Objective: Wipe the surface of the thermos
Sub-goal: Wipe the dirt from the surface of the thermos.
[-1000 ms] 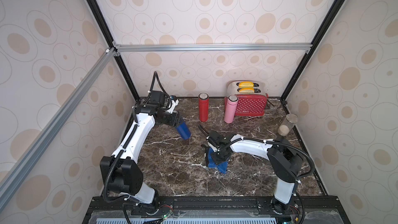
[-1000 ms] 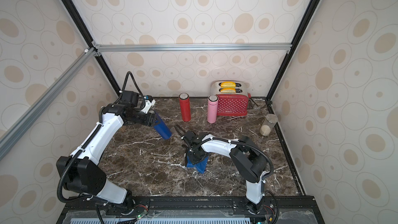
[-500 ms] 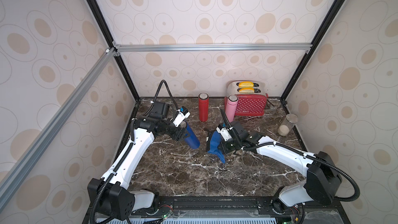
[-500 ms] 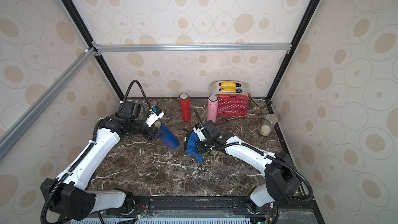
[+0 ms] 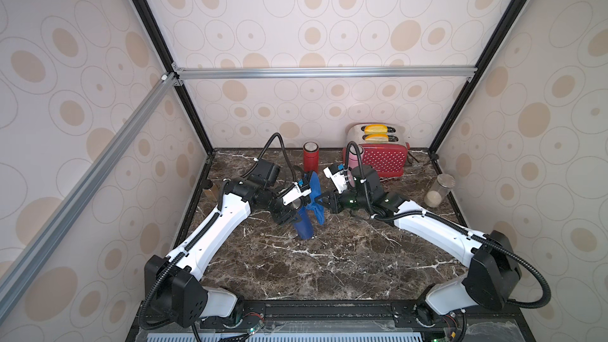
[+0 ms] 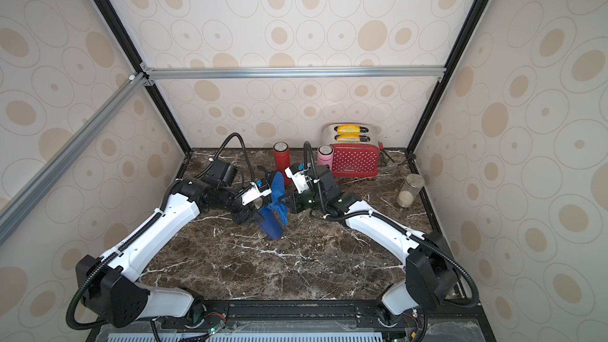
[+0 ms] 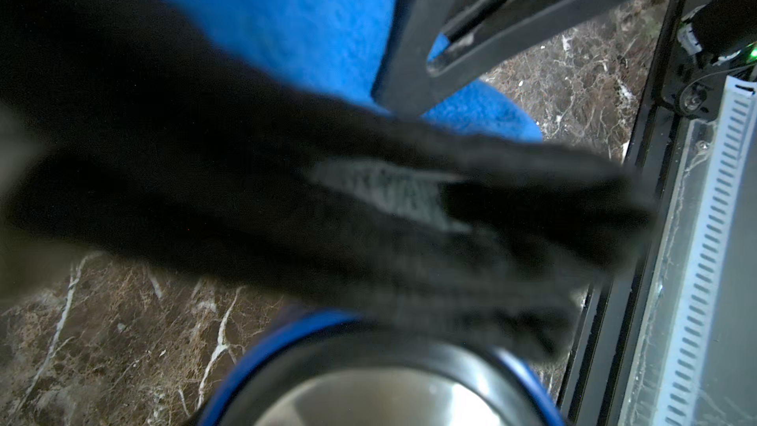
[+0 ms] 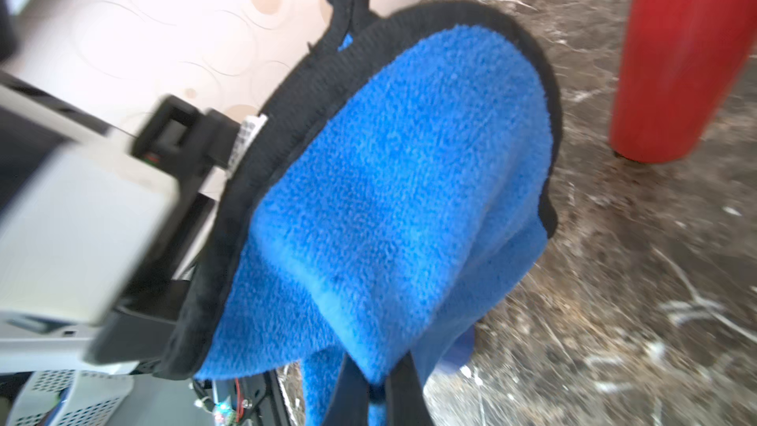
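A: Both your arms have moved in since a second ago. Your left gripper (image 5: 292, 213) was far over on the left with the blue thermos (image 5: 304, 225). Now it is over the middle of the table (image 5: 329, 264).

B: Yes, and your right gripper (image 5: 324, 204) was down low near the front. Now it is up and further back, facing your left one. The blue cloth (image 5: 314, 192) sits between the two.

A: Your left fingers are part way open and wrapped round the thermos just under its lid. They have hold of it. The thermos leans, with its top toward your left arm.

B: Its bottom is down by the table. You cannot tell in both top views if it touches.

A: Your right fingers are pinched tight on a fold of the cloth. In the right wrist view the cloth (image 8: 409, 198) is fluffy with a black edge, and both fingertips show dark against it.

B: The cloth hangs right up against the top of the thermos, on its right side. In the left wrist view you see the shiny lid (image 7: 389, 395), a blurry black finger (image 7: 286, 198), and the cloth (image 7: 307, 14) past it.

A: At the far edge stand a red thermos (image 5: 311, 159), a pink thermos (image 6: 324, 156) and a red toaster (image 5: 381, 159) with two yellow slices in it.

B: A glass jar (image 5: 439, 190) stands by the right wall, well apart from your grippers.
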### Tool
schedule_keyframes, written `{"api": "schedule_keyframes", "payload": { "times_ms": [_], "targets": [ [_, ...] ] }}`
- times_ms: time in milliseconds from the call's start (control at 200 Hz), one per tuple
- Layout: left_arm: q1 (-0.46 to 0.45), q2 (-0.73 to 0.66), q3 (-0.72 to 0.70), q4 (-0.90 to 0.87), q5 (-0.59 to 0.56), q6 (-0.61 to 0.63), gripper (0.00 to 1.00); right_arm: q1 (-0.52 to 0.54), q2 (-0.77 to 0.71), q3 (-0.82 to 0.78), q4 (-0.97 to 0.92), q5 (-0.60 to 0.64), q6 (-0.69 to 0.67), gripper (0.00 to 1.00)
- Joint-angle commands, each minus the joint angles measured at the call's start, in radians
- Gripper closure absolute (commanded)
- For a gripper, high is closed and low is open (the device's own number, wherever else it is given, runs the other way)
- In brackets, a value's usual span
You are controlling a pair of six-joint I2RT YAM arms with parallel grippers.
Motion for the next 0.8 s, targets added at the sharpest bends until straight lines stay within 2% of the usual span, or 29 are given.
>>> {"api": "schedule_keyframes", "payload": {
  "times_ms": [0,406,671,796],
  "targets": [
    [-0.022,0.016,0.018,0.031,0.008,0.057,1.00,0.010,0.028,-0.047,0.107,-0.070,0.051,1.00],
    [-0.104,0.064,-0.018,0.129,-0.084,0.009,1.00,0.028,0.180,-0.215,0.287,-0.064,0.124,1.00],
    [-0.110,-0.002,-0.109,0.200,-0.126,-0.035,1.00,0.029,0.335,-0.221,0.307,-0.066,0.138,1.00],
    [-0.110,-0.030,-0.131,0.211,-0.131,-0.061,1.00,0.029,0.337,-0.220,0.314,-0.068,0.141,1.00]
  ]
}}
